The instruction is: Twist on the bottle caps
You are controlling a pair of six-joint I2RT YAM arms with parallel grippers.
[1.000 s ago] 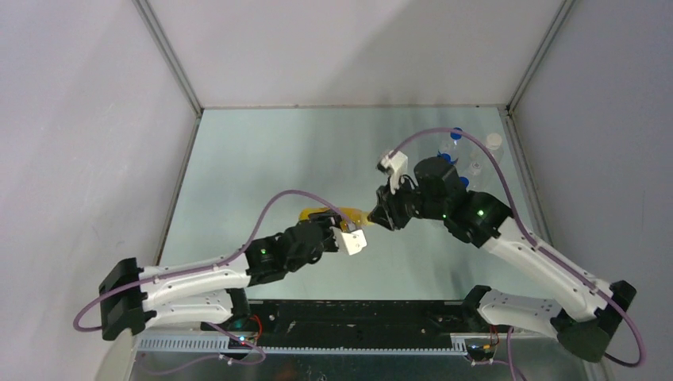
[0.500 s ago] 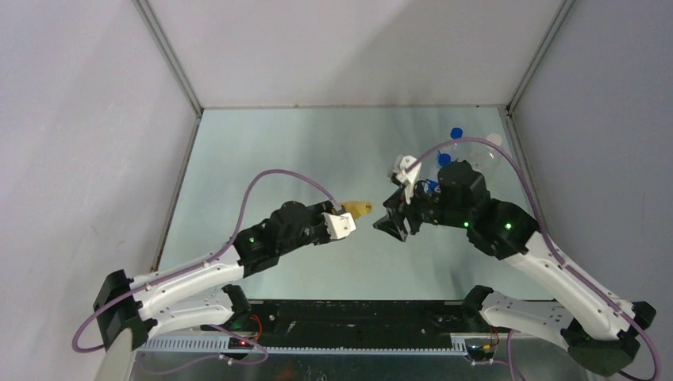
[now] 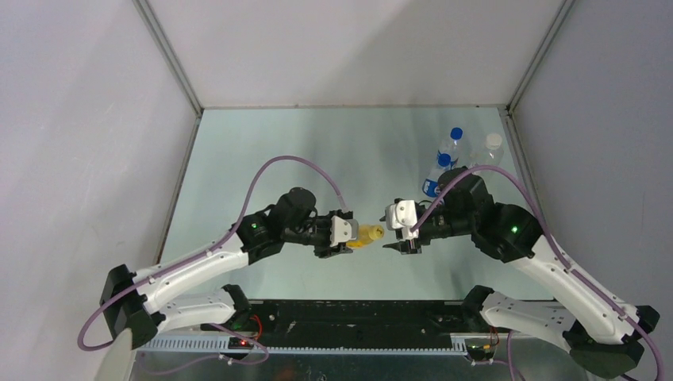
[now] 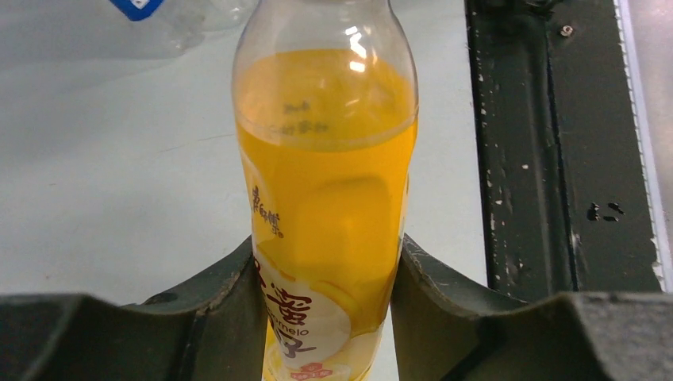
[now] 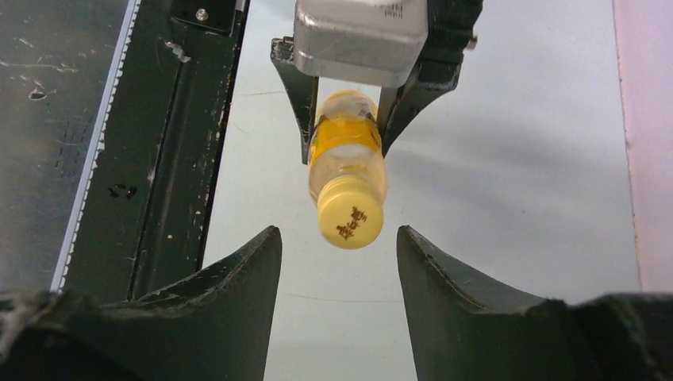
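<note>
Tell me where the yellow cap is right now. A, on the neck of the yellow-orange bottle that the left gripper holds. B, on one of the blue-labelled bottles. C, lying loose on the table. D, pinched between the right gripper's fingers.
A: the right wrist view shows the yellow cap on the neck of the yellow-orange bottle, which the left gripper clamps, while the right gripper stands open around the cap without touching it.

Right pincer (image 5: 337,238) opened off yellow cap (image 5: 350,221), backed away, yellow bottle (image 4: 325,198) carried nearer.
</note>
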